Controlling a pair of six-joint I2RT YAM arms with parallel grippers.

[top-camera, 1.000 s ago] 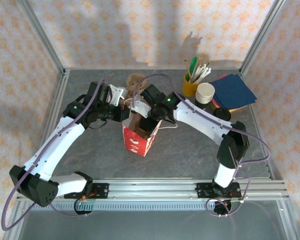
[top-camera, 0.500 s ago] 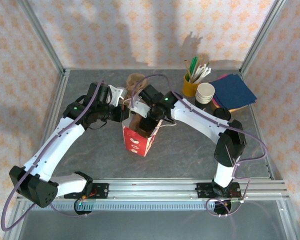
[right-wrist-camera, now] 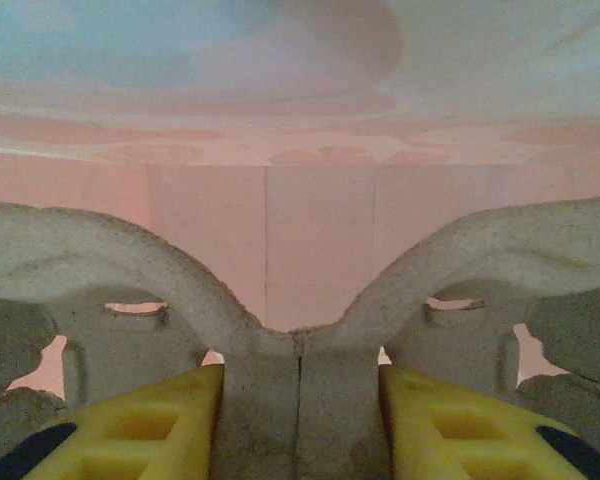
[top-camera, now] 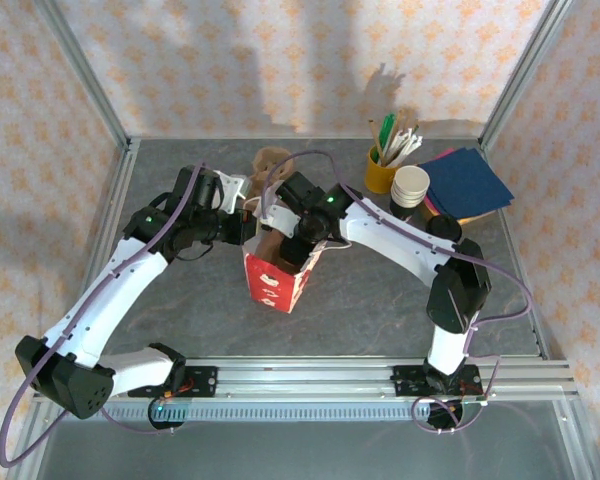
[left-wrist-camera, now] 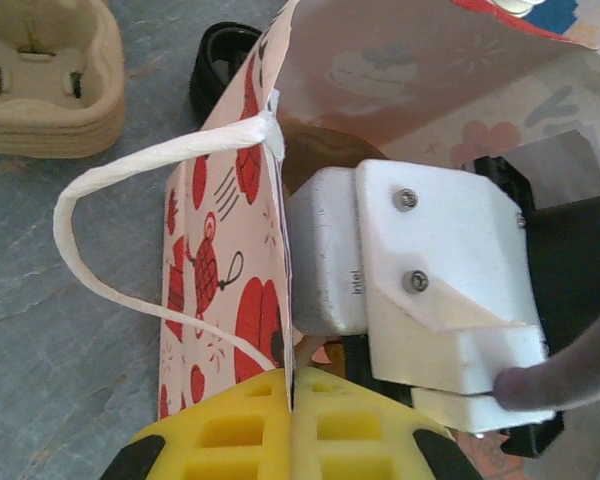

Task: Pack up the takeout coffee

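Overhead, you see both arms meeting at the red-and-white patterned paper gift bag [top-camera: 272,282], which stands upright in the middle of the grey stone-look tabletop [top-camera: 380,300]. Your left gripper [top-camera: 248,222] sits at the bag's left rim, and the right arm reaches down into the open mouth. What looks like the small dark paper cup [top-camera: 268,243] shows as a brown rounded form inside the mouth beside the right wrist, though you cannot tell for certain. Well off to the right stand the yellow cup of stirrers [top-camera: 380,175] and, just beside it, a stack of white paper cups [top-camera: 411,187] and a pile of dark blue napkins [top-camera: 470,180].

Your left wrist camera adds the grip. Its yellow fingers [left-wrist-camera: 230,435] are pressed together on the edge of the bag's wall, near where the white twisted-paper handle [left-wrist-camera: 110,190] loops out. Beyond the bag lie a stack of beige moulded-pulp trays [left-wrist-camera: 45,85] and a black round object [left-wrist-camera: 220,75], close to the bag's far corner.

Your right wrist camera looks from inside the bag, with pink paper walls around it. Your right gripper [right-wrist-camera: 300,385] has its fingers partly apart, clamped either side of the centre ridge of a grey moulded-pulp cup carrier [right-wrist-camera: 130,265].
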